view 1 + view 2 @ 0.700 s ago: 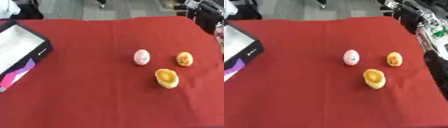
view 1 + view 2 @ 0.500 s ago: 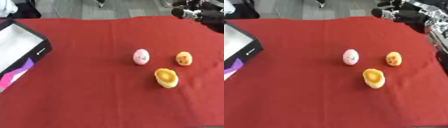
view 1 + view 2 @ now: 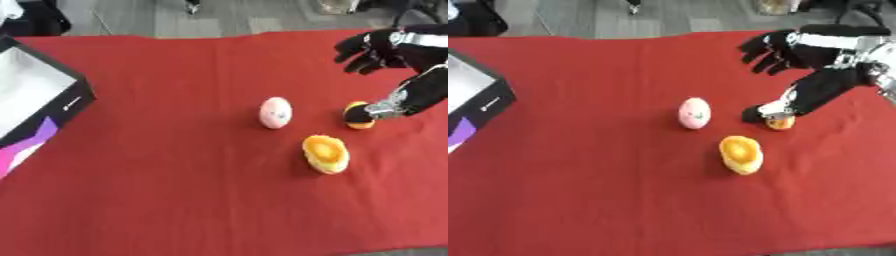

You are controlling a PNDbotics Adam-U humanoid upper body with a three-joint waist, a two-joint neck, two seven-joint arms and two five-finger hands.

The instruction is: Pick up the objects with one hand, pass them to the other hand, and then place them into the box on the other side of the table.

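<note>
Three small things lie on the red cloth: a pink egg shape (image 3: 276,112), a small orange piece (image 3: 780,122) to its right, and a yellow-orange piece (image 3: 325,153) nearer me. My right hand (image 3: 383,49) comes in from the upper right, black, open with fingers spread. It looks raised off the cloth. Its thumb (image 3: 398,100) stretches down-left, and the thumb's tip overlaps the small orange piece in the left eye view. Nothing is held. At the left edge stands the black box (image 3: 74,95) with a white inside. My left hand shows in neither view.
The box has a purple and pink side panel (image 3: 26,145) facing me. Grey floor and dark equipment (image 3: 39,15) lie beyond the table's far edge. Red cloth (image 3: 175,190) spreads between the box and the three things.
My right hand has come in from the upper right corner and moved down-left over the cloth, toward the small orange piece. The three things and the box have not moved.
</note>
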